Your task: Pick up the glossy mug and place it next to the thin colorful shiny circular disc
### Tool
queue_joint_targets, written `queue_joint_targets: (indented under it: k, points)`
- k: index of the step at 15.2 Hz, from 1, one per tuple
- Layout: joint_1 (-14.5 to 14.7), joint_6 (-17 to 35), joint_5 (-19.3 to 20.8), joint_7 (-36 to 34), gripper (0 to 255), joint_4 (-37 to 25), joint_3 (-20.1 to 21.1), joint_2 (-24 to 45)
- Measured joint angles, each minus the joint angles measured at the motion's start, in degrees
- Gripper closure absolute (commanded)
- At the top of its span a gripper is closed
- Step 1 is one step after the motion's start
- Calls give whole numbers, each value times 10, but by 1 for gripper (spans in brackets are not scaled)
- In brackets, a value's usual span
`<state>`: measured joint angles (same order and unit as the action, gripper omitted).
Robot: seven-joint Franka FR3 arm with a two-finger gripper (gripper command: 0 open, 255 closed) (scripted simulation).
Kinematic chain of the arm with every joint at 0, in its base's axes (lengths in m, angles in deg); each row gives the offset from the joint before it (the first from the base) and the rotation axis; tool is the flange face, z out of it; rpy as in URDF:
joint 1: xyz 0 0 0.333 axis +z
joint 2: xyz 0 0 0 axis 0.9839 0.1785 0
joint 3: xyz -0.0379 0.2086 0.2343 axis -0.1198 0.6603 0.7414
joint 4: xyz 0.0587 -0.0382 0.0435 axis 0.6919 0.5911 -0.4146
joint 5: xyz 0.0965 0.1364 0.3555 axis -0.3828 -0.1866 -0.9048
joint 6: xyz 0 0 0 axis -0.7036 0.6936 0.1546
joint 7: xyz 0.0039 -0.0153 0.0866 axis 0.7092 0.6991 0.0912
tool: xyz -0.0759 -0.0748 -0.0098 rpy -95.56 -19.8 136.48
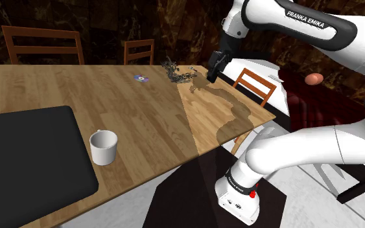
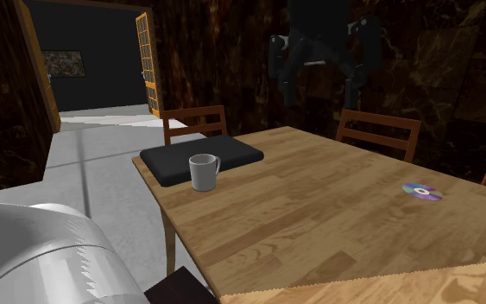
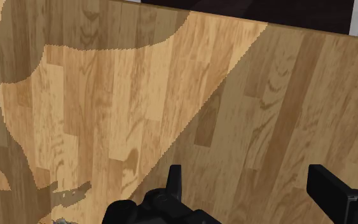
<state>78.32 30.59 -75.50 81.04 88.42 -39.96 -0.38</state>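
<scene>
Claw (image 3: 248, 179) released, fingers spread above grained wooden table (image 3: 139, 95); white cylindrical mug (image 1: 103, 147) well apart.

A big wooden table (image 1: 148, 123) carries it all. A flat black mat (image 1: 25, 155) lies at one end of it. A white mug (image 1: 104, 147) stands upright on the bare wood just beside the mat, with its open side up. Far along the table, near the back edge, a small shiny disc (image 1: 141, 78) lies flat on the wood. Near the disc sits a dark tangled thing (image 1: 177, 72). The mug and the disc are well apart.
</scene>
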Motion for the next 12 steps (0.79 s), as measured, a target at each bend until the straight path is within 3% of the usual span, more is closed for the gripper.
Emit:
queue_joint_targets:
  k: [6,12]
  points:
    - [15,32,-25,-47,0,29,40,8]
    - [40,85,-64,-127,0,47,109,48]
